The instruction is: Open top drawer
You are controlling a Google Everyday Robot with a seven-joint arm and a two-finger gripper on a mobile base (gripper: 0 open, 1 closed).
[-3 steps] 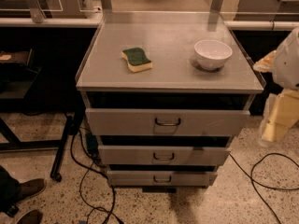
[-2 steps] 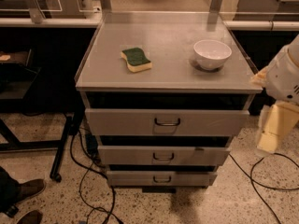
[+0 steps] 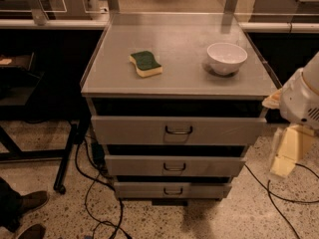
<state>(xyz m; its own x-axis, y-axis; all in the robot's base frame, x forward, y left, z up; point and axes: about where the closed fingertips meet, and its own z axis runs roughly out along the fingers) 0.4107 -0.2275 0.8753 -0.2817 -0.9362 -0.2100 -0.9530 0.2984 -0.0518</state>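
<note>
Just under the worktop of the grey metal cabinet, at the middle of the scene, sits the top drawer (image 3: 134, 130), a wide grey metal front with a small metal loop handle (image 3: 178, 131) at its centre. A dark gap runs above the front, and nothing of the drawer's inside shows, so I judge it to be shut or nearly so, with the pull not yet begun. Below it are the two lower grey drawer fronts (image 3: 139, 166), each with a like handle.

The cream-coloured gripper (image 3: 285, 156) hangs to the right of the cabinet, near the drawer's right end and well apart from the handle. Whether it is spread or pressed together cannot be told. Above it is the white rounded arm (image 3: 304, 98).

To do this step well, the gripper should come round to the near side of the cabinet, level with the loop handle and not the ones below, hook or pinch it squarely, then pull straight toward the near side so the drawer does not jam.

On the flat grey worktop (image 3: 179, 83) a round white bowl (image 3: 227, 58) stands to the right, seemingly empty, with a yellow sponge topped in green (image 3: 145, 63) to the left. A jerky pull could shake the bowl. What the drawers hold is hidden.
</note>
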